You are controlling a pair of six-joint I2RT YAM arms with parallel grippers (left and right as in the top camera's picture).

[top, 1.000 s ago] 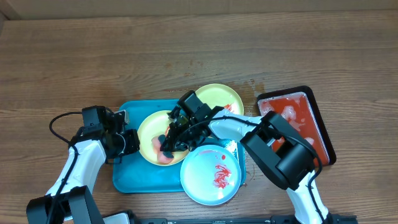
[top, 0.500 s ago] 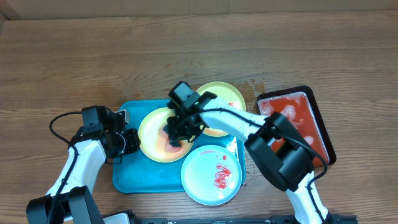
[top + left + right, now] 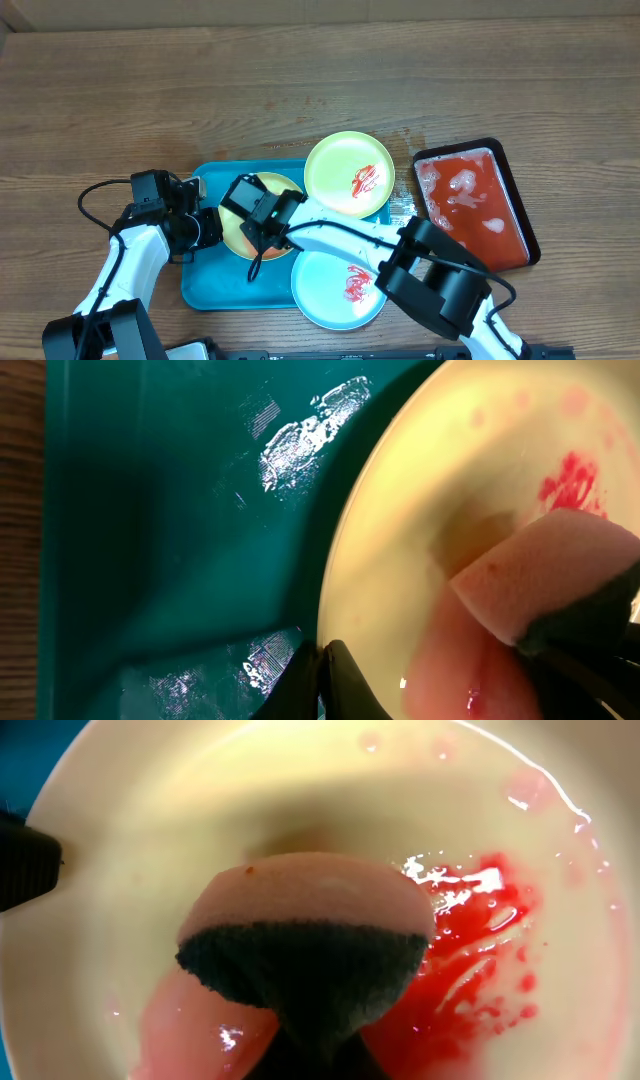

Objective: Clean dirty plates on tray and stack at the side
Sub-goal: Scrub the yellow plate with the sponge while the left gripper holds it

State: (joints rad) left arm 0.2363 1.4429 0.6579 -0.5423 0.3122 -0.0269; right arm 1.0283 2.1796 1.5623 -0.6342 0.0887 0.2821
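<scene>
Jaws of the right gripper (image 3: 312, 1048) are clamped on a sponge (image 3: 310, 905), pink with a dark scrub face, which presses on a yellow-green plate (image 3: 150, 840) beside a wet red smear. At that plate's left rim the left gripper (image 3: 322, 672) is pinched closed on the edge. The plate lies centre-left on the turquoise tray (image 3: 205, 285). A second yellow-green plate (image 3: 335, 165) sits at the tray's upper right and a blue-white plate (image 3: 325, 290) at its lower right. Further right, a black tray (image 3: 470, 200) of red liquid rests on the table (image 3: 300, 80).
</scene>
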